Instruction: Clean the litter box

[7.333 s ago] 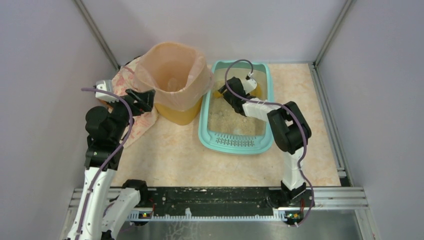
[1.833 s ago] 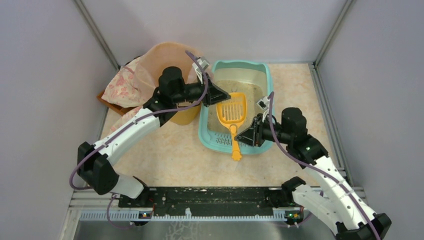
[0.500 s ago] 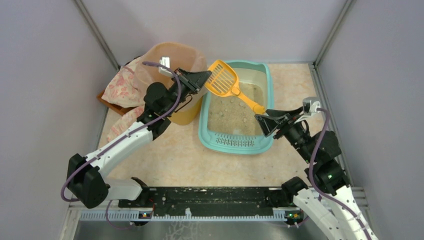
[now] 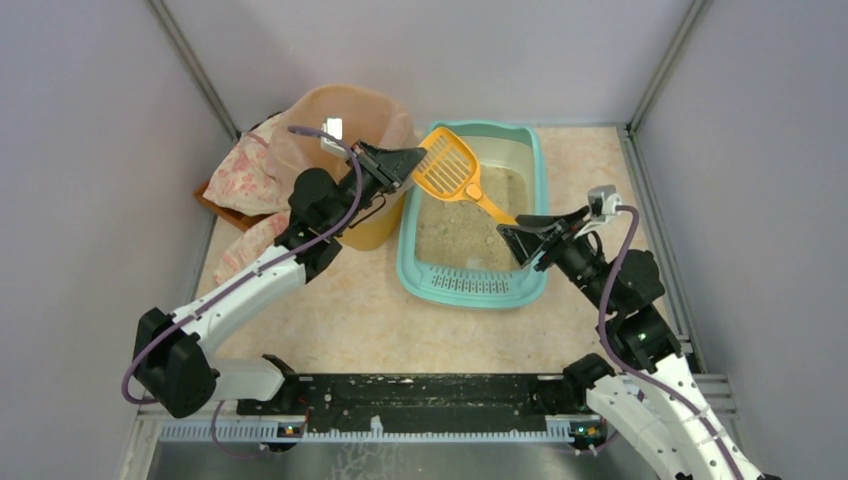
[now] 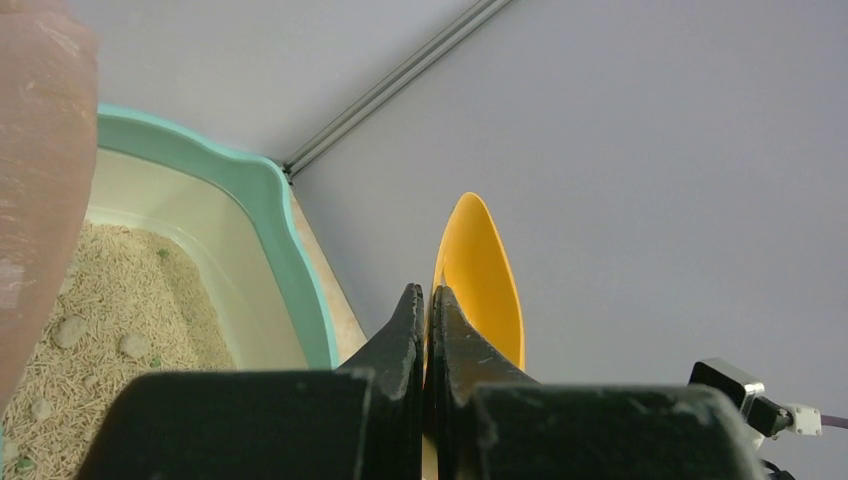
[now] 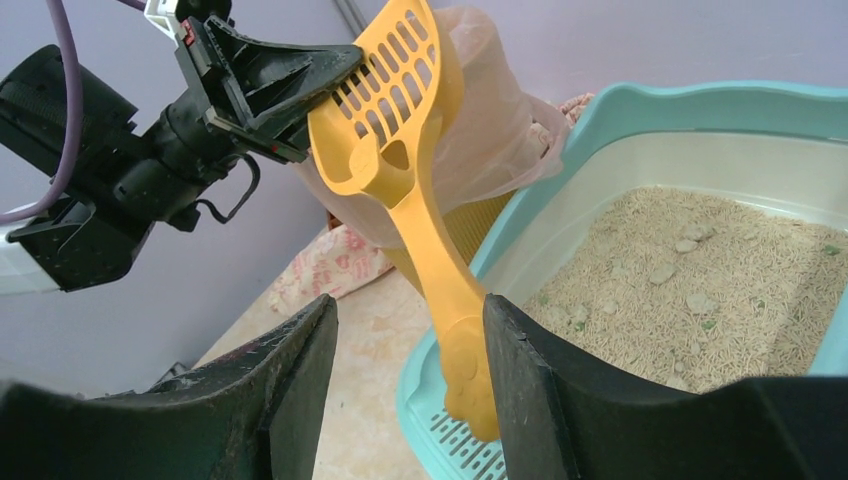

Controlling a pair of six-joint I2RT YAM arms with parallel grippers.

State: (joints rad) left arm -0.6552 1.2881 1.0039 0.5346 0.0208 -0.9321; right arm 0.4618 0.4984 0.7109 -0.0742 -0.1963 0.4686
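Left gripper point(image 4: 420, 158): pinching the scoop point(image 4: 447, 166) by its slotted head
Right gripper point(image 4: 506, 234): spread, scoop's handle end between its jaws
Scoop: tilted above the litter box's point(image 4: 470, 291) far left corner, beside the bin point(image 4: 345, 125)

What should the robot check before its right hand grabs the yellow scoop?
1. Left gripper is shut on the head of the yellow scoop: ok.
2. Right gripper stands open, ready to close: ok.
3. The scoop's handle lies between the right gripper's fingers: ok.
4. Nothing lies in the scoop: ok, as far as the top view shows.
5. The handle's end hangs over the litter box, so a slip would land inside: ok.
6. The litter is clean: not ok, small lumps lie in it.
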